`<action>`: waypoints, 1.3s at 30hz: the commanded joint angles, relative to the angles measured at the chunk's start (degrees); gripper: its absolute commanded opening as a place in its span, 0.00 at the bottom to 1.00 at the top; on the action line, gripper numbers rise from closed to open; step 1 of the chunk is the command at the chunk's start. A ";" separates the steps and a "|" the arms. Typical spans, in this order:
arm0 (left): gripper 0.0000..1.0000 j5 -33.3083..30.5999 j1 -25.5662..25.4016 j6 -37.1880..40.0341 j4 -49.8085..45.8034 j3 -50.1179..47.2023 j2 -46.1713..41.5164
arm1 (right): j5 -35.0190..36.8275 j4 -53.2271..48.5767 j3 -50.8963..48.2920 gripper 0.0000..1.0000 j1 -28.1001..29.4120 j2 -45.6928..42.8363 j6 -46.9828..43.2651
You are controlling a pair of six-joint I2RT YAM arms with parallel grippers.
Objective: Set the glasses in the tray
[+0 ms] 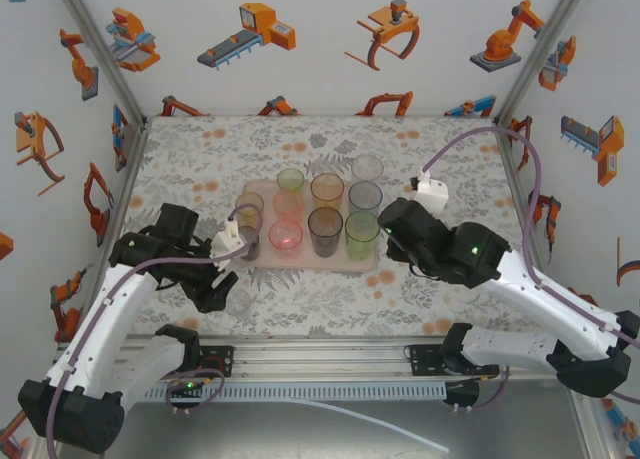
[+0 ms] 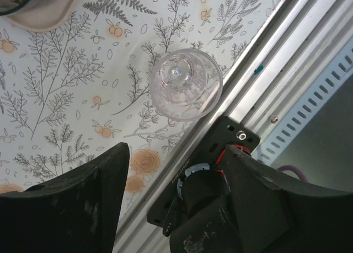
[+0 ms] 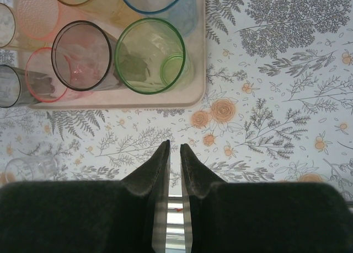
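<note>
Left hand (image 2: 176,159) spread, right hand (image 3: 175,149) closed

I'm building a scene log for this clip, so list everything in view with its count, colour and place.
tray: one, pale pink, centre of the tablecloth.
glasses in the tray: at least seven, green, pink, amber, smoky, bluish; upright in rows.
far glass: one, clear, at the tray's far right corner; inside or beyond, unclear.
loose glass: one, clear, on the tablecloth near the rail, off the tray.
tablecloth: one, white with grey leaves and orange flowers, spread under the tray.
rail: one, aluminium, along the near edge.
walls: three, white with orange robot stickers.
left gripper: one, black, open, beside the loose glass, not touching.
right gripper: one, black, shut, empty, close to the tray's near right corner.
</note>
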 commanded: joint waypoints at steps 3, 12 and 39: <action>0.66 -1.26 -1.69 -2.15 5.96 -1.86 1.42 | 0.12 0.31 1.08 0.18 -0.48 -2.00 -0.34; 0.65 -2.43 -4.43 -3.39 11.07 -5.00 4.27 | 0.96 -0.03 -3.39 0.18 -0.65 -7.00 2.21; 0.57 -5.68 -7.82 -5.57 18.59 -9.70 7.70 | 1.86 1.13 -5.54 0.18 -3.05 -7.69 1.36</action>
